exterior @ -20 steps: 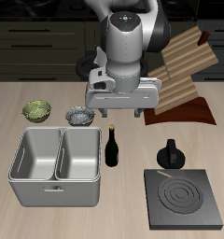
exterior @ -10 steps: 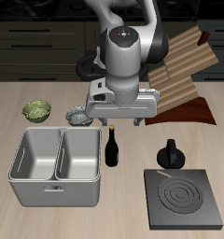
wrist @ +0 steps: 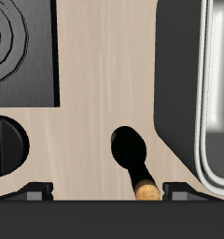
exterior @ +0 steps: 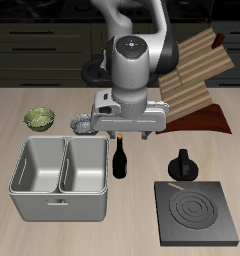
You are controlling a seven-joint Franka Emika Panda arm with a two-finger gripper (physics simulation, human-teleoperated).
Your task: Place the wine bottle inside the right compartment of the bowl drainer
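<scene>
Tool above wine bottle, bottle outside bowl drainer.

Wine bottle [exterior: 120,158] upright on bench [exterior: 22,108], just beside outer wall of bowl drainer [exterior: 62,205] next to right compartment [exterior: 84,166]. Tool [exterior: 121,133] poised over bottle neck, jaws spread wide, holding nothing. Fingertips [wrist: 35,191] flanking cork either side, not touching.

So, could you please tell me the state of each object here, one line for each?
wine bottle: upright on the table, beside the bowl drainer, not gripped.
bowl drainer: both wells empty.
gripper: open, above the bottle.
black pot: on the table, lid on.
stove plate: nothing on it.
green bowl: upright on the table.
grey bowl: upright, partly hidden by the arm.
</scene>
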